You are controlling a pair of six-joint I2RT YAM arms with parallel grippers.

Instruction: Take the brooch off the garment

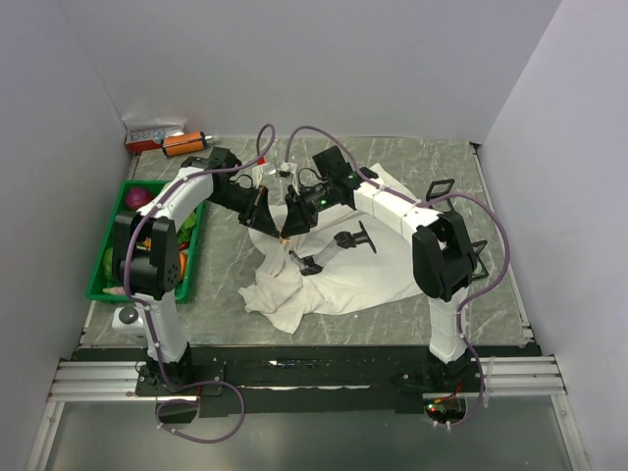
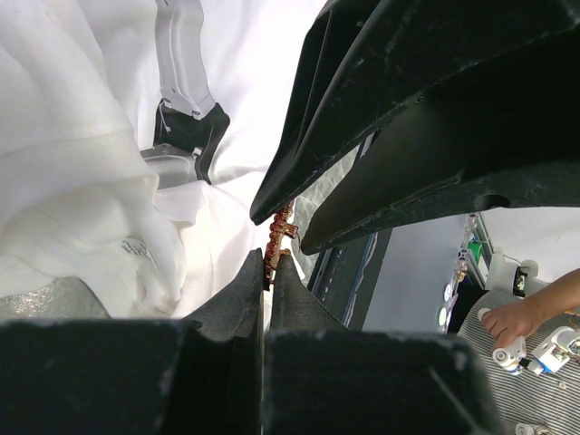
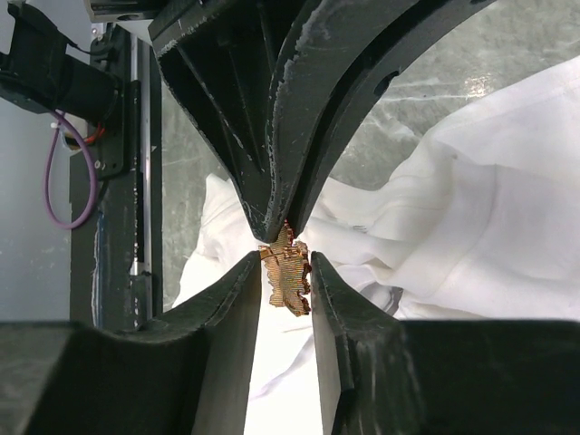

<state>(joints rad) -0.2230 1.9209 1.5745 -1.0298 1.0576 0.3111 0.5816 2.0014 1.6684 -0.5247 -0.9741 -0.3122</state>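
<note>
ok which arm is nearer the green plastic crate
Left. The left arm stands close beside the green plastic crate; the right arm stands across the white cloth garment, well away.

Even, diffuse overhead light is recorded in the top view, and only soft shadows are cast on the table (image 1: 226,285) beneath the arms. The white garment (image 2: 72,136) is bright in both wrist views, its folds clearly visible, while the black fingers (image 3: 217,317) are rendered dark and slightly blurred at close range. The brooch (image 3: 284,272) is resolved sharply in the right wrist view.
</note>
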